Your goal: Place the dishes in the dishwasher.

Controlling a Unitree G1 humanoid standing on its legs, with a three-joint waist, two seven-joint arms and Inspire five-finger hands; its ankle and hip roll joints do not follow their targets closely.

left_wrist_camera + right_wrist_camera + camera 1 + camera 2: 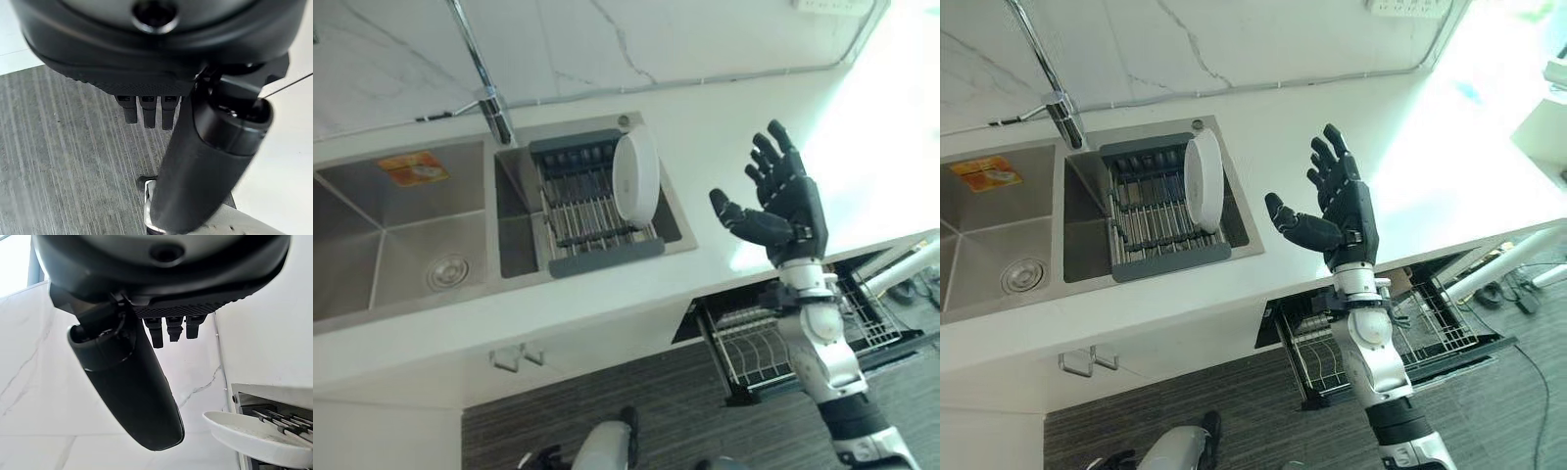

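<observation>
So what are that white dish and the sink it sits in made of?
The white dish, standing on edge in the drying rack, looks like glazed ceramic, though smooth plastic is possible: plain, evenly white, softly shiny. The sink looks like brushed stainless steel: grey, dull sheen, sharp folded creases.

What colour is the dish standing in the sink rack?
White; the dish shows best in the left eye view, on edge in the grey rack.

No readable text in these views.
An orange sticker [414,168] lies on the left sink [372,245] basin's wall, but its print is too small to make out.
</observation>
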